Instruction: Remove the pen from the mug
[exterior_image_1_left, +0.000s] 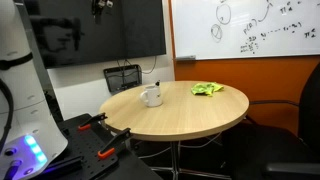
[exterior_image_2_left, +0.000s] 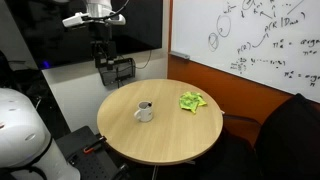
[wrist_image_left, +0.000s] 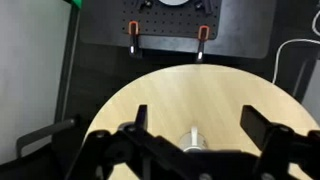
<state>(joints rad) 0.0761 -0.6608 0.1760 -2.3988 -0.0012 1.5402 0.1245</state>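
A white mug (exterior_image_1_left: 151, 96) stands near the middle of the round wooden table (exterior_image_1_left: 200, 115) and shows in both exterior views (exterior_image_2_left: 145, 113). A thin pen (exterior_image_1_left: 157, 84) sticks up out of it. My gripper (exterior_image_2_left: 105, 52) hangs high above the far edge of the table, well clear of the mug, and only its tip shows at the top of an exterior view (exterior_image_1_left: 100, 8). In the wrist view the gripper (wrist_image_left: 200, 120) is open and empty. The mug (wrist_image_left: 190, 140) lies far below between the fingers, partly hidden by the gripper body.
A green cloth (exterior_image_2_left: 192, 101) lies on the table beside the mug. A black basket (exterior_image_2_left: 118, 72) stands behind the table. Two orange-handled clamps (wrist_image_left: 132, 33) sit at the robot base. A whiteboard (exterior_image_2_left: 250, 40) hangs on the wall and dark chairs (exterior_image_1_left: 285, 125) stand around.
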